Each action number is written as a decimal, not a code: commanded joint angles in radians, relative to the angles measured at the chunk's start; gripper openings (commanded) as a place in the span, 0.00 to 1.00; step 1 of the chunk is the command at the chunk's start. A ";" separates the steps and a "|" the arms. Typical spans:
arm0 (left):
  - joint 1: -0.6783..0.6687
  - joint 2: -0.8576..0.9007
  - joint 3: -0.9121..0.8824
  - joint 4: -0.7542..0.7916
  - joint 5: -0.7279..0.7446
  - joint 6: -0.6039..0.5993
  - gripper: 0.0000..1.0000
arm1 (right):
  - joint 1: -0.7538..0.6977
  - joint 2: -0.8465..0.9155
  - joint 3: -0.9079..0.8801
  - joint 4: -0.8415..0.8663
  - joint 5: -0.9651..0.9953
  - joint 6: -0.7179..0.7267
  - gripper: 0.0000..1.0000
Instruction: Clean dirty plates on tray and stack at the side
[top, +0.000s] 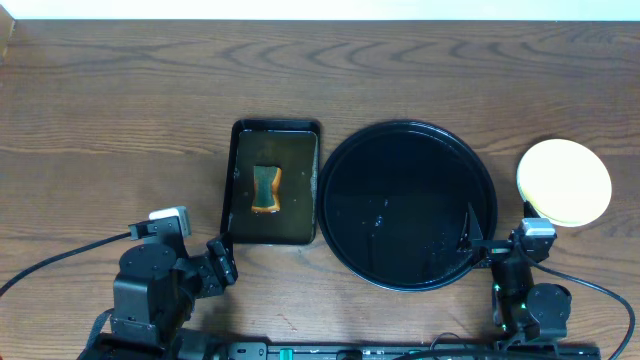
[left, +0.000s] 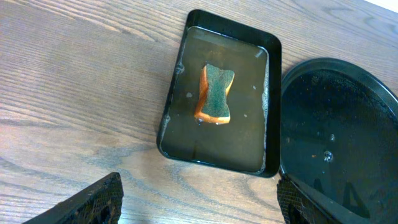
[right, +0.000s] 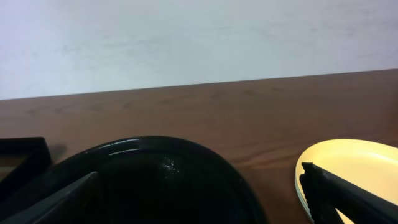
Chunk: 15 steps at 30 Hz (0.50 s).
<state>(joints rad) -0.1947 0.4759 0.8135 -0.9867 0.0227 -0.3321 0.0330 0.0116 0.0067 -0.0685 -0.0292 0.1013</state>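
Left hand (left: 198, 186) and right hand (right: 199, 174) both hang released; the plates (top: 564, 181) sit stacked just right of the tray (top: 400, 200), yellow uppermost

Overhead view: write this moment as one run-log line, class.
round tray bare, wet | yellow plate off tray, to its right | sponge in rectangular tray | left gripper open | right gripper open

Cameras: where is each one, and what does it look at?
Overhead: above the table, looking straight down; left arm and right arm show.
Left wrist: on the left arm, looking down at the sponge; left claw shows.
Right wrist: on the right arm, looking across at the wall; right claw shows.
Shared: all three see the tray.
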 joint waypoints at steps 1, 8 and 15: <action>-0.003 -0.001 -0.005 0.001 -0.009 0.020 0.80 | -0.016 -0.006 -0.001 -0.003 -0.004 -0.013 0.99; -0.003 -0.001 -0.005 0.001 -0.008 0.020 0.80 | -0.016 -0.006 -0.001 -0.003 -0.005 -0.013 0.99; -0.002 -0.002 -0.005 -0.008 -0.008 0.021 0.80 | -0.016 -0.005 -0.001 -0.003 -0.004 -0.013 0.99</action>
<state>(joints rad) -0.1947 0.4759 0.8135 -0.9867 0.0227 -0.3321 0.0330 0.0116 0.0067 -0.0685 -0.0292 0.1013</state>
